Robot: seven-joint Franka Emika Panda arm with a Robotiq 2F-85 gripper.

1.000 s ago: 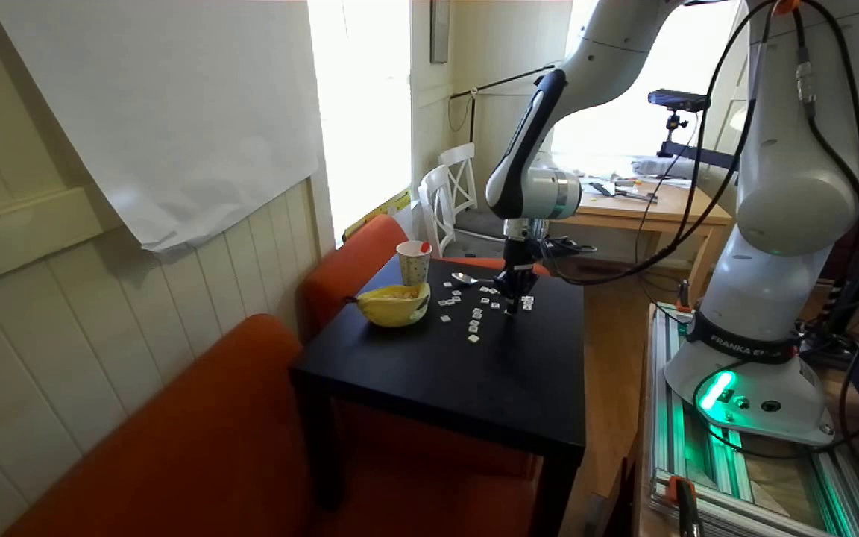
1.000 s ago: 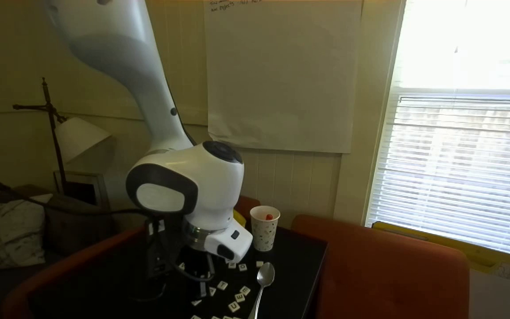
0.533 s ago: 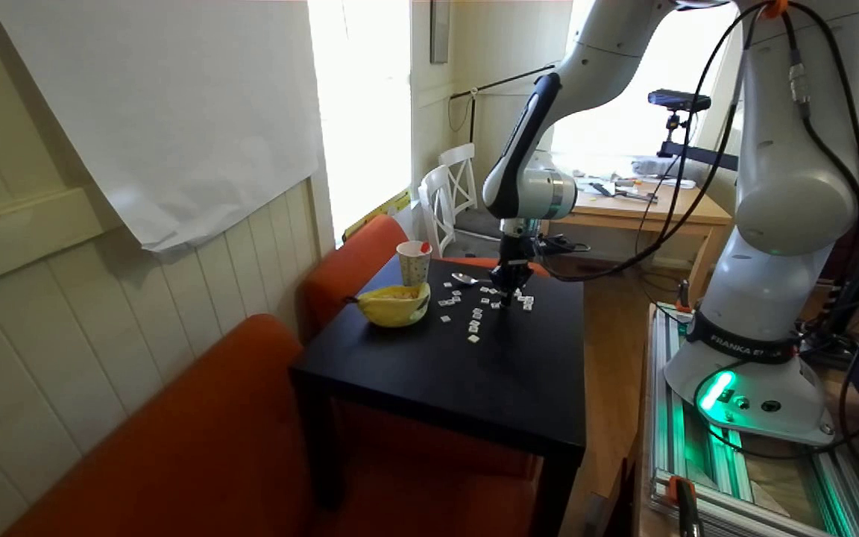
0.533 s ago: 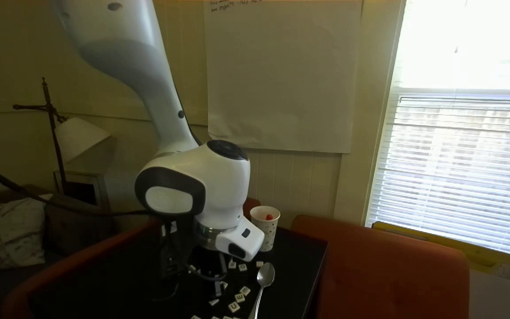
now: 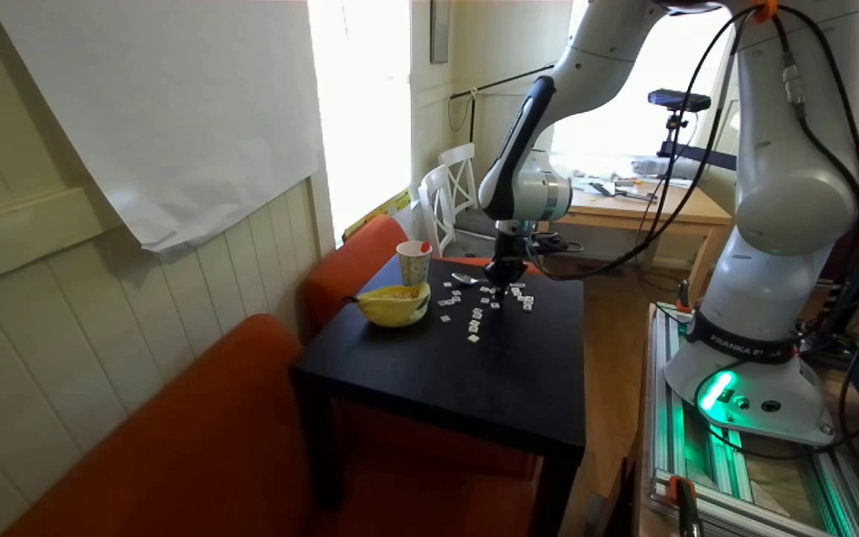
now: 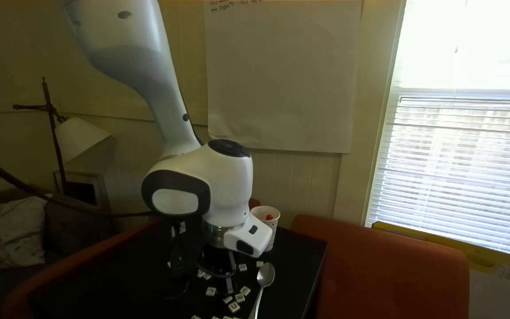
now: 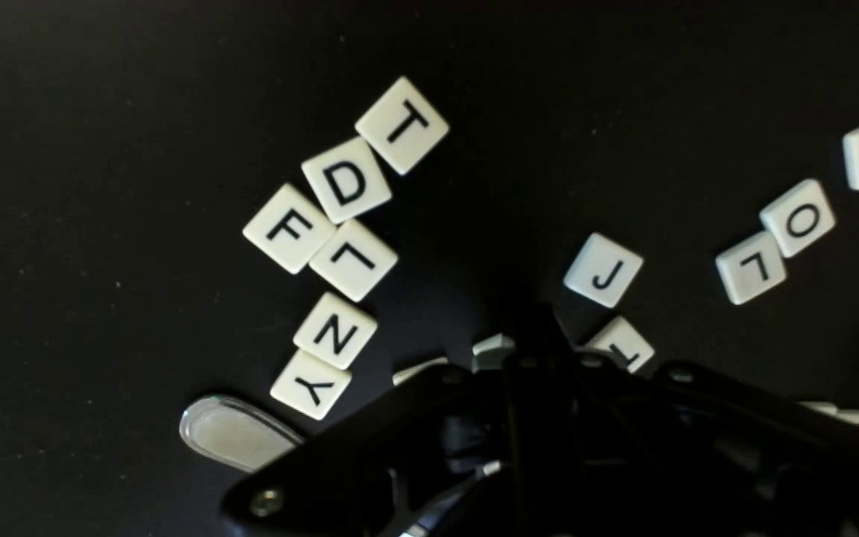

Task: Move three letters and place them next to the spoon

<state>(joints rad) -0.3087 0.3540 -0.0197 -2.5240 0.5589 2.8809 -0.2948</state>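
Near the spoon (image 6: 265,275), the gripper (image 7: 541,335) hangs closer than a second ago. Letters (image 7: 603,270) lie around it on the table (image 5: 437,388). It may be bringing one to the spoon, but I cannot tell whether it pinches any.

black fingers (image 7: 545,347) stand low in the wrist view, white letters (image 7: 402,125) scattered around them on the dark desk (image 7: 101,186), a spoon (image 7: 236,436) just beside the letter y (image 7: 312,384).
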